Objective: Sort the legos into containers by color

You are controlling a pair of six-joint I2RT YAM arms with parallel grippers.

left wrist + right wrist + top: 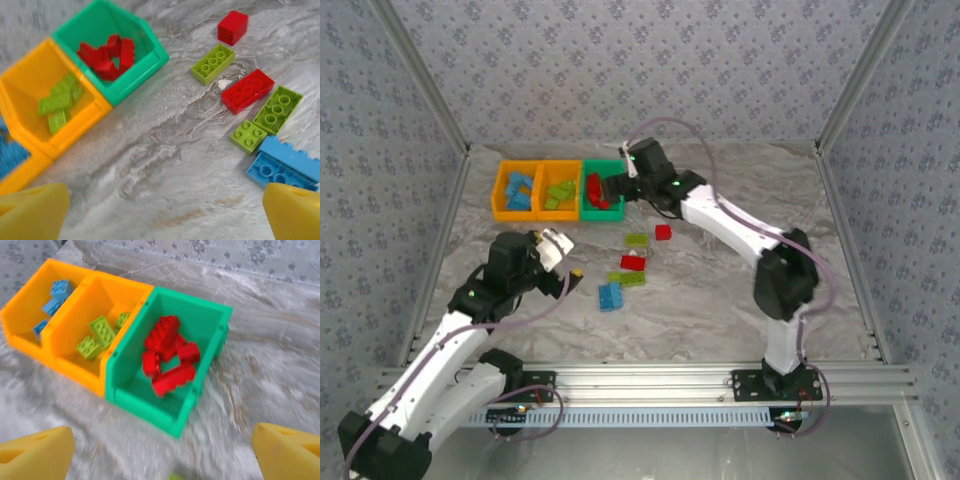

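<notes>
Nearest, the left claw point(565, 258) hung well above the table point(720, 310), its yellow fingertips point(35, 210) spread wide with nothing between them.

Just beyond it the loose bricks lay in a small cluster on the middle of the table. Two blue bricks point(282, 167) touched each other at the near edge. A small green brick point(248, 135) and a longer green brick point(277, 110) sat side by side just past them, then a long red brick point(247, 91). Another green brick point(213, 63) lay farther on, and a small red brick point(232, 27) was farthest and a little to the right.

They looked light, hard and smooth-walled, so a slack pinch would likely let one slide out. The surest hold seemed to be from above, across the two long sides near the middle, clear of the studs. The blue pair, lying in contact, would probably be awkward to take one at a time.

At the far left stood the three joined bins. The left orange bin point(30, 295) held blue pieces, the middle orange bin point(100, 295) held green ones, and the green bin point(192, 297) on the right held a heap of red. The right claw point(160, 460) hovered near the green bin, its fingers wide apart and empty.
</notes>
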